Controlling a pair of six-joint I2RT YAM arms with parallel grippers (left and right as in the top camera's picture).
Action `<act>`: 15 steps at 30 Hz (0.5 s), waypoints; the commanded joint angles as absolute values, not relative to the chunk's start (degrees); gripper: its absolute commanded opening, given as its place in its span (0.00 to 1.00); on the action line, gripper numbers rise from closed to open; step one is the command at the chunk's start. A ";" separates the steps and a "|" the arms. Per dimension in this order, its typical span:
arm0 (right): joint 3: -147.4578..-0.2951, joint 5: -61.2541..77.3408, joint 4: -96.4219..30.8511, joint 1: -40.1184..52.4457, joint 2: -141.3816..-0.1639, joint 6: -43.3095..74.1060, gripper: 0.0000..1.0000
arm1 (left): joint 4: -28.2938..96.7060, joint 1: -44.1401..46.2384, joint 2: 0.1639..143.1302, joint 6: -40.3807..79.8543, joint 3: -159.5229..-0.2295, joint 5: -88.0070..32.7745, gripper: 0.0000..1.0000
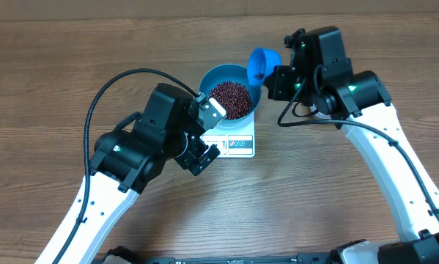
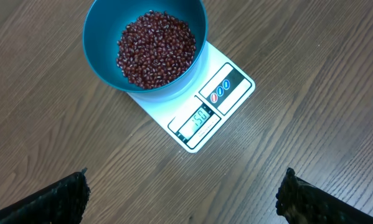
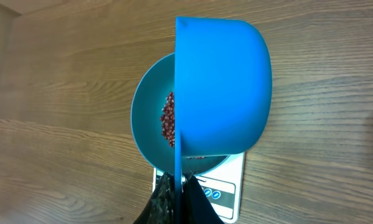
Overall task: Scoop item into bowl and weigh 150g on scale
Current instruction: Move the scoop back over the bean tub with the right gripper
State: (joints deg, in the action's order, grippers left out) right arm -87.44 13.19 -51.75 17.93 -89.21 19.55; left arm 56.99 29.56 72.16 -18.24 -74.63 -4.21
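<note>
A small white scale (image 1: 247, 132) sits at the middle of a wooden table (image 1: 58, 73). This scale is the reference point for everything else. On its rear half stands a deep blue bowl (image 1: 218, 73). A mound of dark red-brown beans (image 1: 231, 99) covers the bottom of the bowl. The scale's display faces the front edge, and its digits look like the target weight, though they are small.

The right gripper (image 3: 179, 193) is behind and to the right of the scale, clenched on the handle of a small blue scoop (image 1: 264, 62). The scoop is tipped on its side at the bowl's far right rim, with its mouth toward the beans. A dark speck inside may be a few leftover beans, but I cannot be sure.

The left gripper (image 1: 210, 133) hangs high above the scale's front left corner. Its jaws are spread wide and hold nothing.

The main risk, as I judge it, is the tilted scoop. Any beans left in it could roll out and push the weight past the target. Its edge could also knock the bowl's rim and shift the bowl on the scale. The left gripper is high enough that a small drift would not nudge the scale or upset the reading.
</note>
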 commanded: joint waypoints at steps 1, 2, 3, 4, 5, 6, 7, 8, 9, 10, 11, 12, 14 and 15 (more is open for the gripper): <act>-89.01 14.06 -51.22 16.01 -89.08 20.18 0.04 | 56.75 29.17 72.01 -19.29 -75.92 -4.03 1.00; -89.01 14.04 -51.22 15.42 -89.08 20.18 0.04 | 56.73 29.17 72.01 -19.29 -75.92 -4.03 1.00; -89.01 14.06 -51.22 14.63 -89.08 20.18 0.04 | 56.73 29.17 72.01 -19.29 -75.92 -4.03 0.99; -89.01 14.04 -51.24 13.96 -89.08 20.18 0.04 | 56.73 29.17 72.01 -19.29 -75.92 -4.03 0.99; -89.01 14.02 -51.24 13.15 -89.08 20.18 0.04 | 56.73 29.17 72.01 -19.29 -75.92 -4.03 1.00; -89.01 14.04 -51.24 12.43 -89.08 20.16 0.04 | 56.73 29.17 72.01 -19.29 -75.92 -4.03 0.99; -89.01 14.02 -51.24 11.66 -89.08 20.16 0.04 | 56.73 29.17 72.01 -19.29 -75.92 -4.03 0.99; -89.01 14.02 -51.27 10.90 -89.08 20.16 0.04 | 56.73 29.17 72.01 -19.29 -75.92 -4.03 1.00; -89.01 13.93 -51.27 9.96 -89.08 20.14 0.04 | 56.75 29.17 72.01 -19.29 -75.92 -4.03 1.00; -89.01 13.50 -51.27 9.04 -89.08 20.12 0.04 | 56.73 29.17 72.01 -19.29 -75.92 -4.03 1.00; -89.01 12.97 -51.29 8.36 -89.08 20.10 0.04 | 56.73 29.17 72.01 -19.29 -75.92 -4.03 0.99; -89.01 12.19 -51.29 7.46 -89.08 19.77 0.04 | 56.73 29.17 72.01 -19.29 -75.92 -4.03 1.00; -89.01 10.55 -51.53 5.93 -89.08 19.49 0.04 | 56.75 29.17 72.01 -19.29 -75.92 -4.03 1.00; -89.01 9.52 -51.83 5.08 -89.08 19.46 0.04 | 56.73 29.17 72.01 -19.29 -75.92 -4.03 1.00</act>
